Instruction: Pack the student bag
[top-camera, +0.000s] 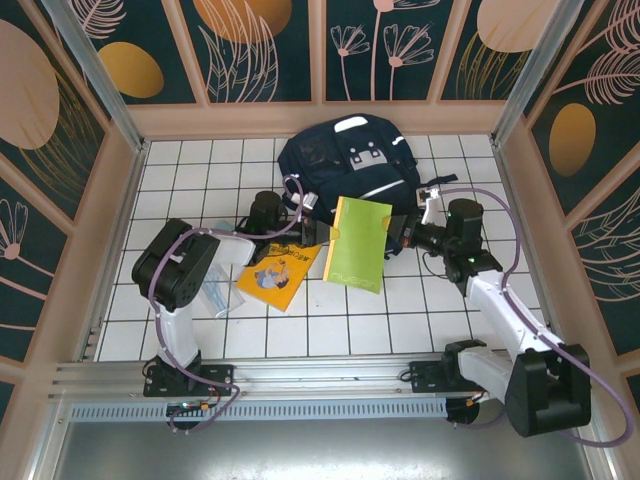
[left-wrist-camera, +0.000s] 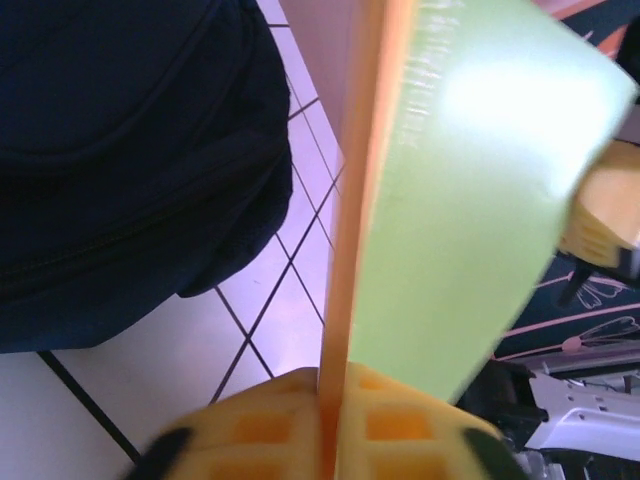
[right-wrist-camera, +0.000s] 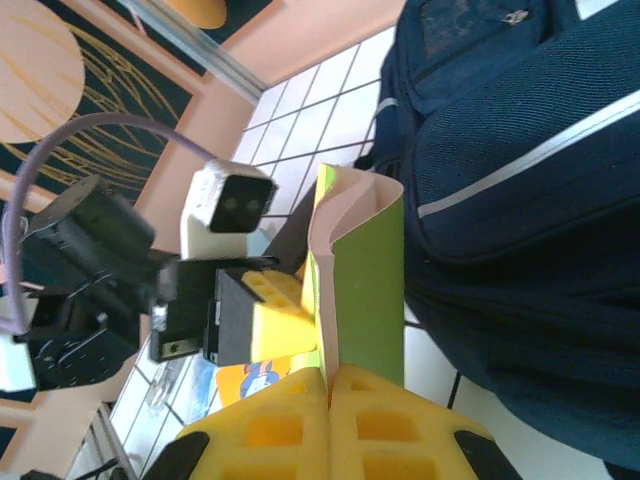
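Reaching inward, left hand (left-wrist-camera: 330, 398) and right hand (right-wrist-camera: 328, 398) each clench opposite edges of the green book (top-camera: 360, 243) near the backpack (top-camera: 345, 160).

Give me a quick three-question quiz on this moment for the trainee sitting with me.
1. True or false: the green book lies flat on the table.
2. Look at the left hand and the right hand. Which is shut on the green book? A) left only B) right only C) both
3. Fill in: seen from above, the large navy thing just beyond the green book is the ___.

Key: 1 false, it is held tilted up off the tiles. 2 C. 3 student bag.
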